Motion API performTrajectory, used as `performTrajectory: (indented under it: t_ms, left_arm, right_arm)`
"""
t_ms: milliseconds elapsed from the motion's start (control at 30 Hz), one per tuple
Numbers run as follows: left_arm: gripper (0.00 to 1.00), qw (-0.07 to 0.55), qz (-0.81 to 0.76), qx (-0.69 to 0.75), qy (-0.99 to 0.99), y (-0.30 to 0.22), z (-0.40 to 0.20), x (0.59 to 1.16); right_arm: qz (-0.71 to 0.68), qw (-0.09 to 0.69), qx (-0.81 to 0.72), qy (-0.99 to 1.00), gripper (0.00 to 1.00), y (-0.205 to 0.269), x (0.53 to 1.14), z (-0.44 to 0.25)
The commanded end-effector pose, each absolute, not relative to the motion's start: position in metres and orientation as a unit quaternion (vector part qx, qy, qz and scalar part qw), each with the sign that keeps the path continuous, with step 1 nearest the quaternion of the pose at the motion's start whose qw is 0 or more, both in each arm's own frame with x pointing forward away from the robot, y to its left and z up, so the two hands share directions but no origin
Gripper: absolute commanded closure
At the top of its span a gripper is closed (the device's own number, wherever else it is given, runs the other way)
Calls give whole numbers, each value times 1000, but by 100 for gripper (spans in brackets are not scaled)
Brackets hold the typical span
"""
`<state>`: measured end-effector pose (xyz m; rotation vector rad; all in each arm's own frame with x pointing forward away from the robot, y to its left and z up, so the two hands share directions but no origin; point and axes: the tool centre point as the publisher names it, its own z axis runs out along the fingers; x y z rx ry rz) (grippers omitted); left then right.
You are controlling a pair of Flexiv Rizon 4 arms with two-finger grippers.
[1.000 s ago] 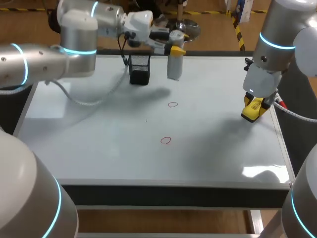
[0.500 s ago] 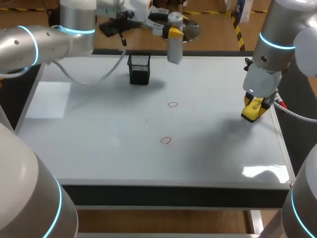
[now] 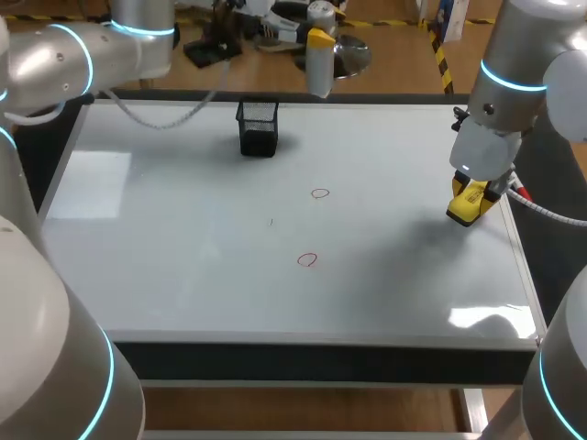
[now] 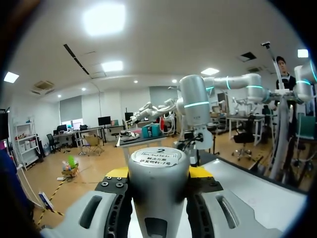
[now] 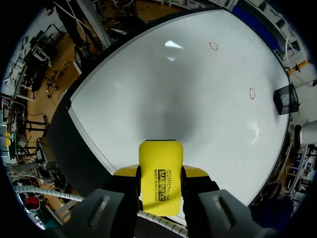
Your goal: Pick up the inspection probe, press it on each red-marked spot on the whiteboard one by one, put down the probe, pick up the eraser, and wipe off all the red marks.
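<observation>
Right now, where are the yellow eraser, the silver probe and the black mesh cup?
yellow eraser [image 5: 159,173]: right wrist view, middle of its yellow face.
inspection probe [image 4: 156,186]: left wrist view, its silver body.
black mesh cup [image 3: 258,136]: head view, its front wall.

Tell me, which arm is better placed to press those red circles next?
The left. The left fingers hold the probe, raised near the whiteboard's far edge. The right fingers hold only the yellow eraser, which is for wiping afterwards.
</observation>
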<state>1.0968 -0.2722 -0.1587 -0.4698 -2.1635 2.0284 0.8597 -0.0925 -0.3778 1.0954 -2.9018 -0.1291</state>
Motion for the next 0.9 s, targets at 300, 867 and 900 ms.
performTrajectory:
  t_ms: [300,867,900]
  left_arm:
    - [100,183,639,-253,-703,-270,-166,1109]
    - [100,186,640,-252,-701,-270,-167,1107]
    - [100,186,640,-252,-701,-270,-167,1107]
  right_arm:
    - [-40,20,353,-934,100,-93,860,-377]
    - [-40,20,353,-934,100,-93,860,-377]
    - [-40,20,353,-934,100,-93,860,-377]
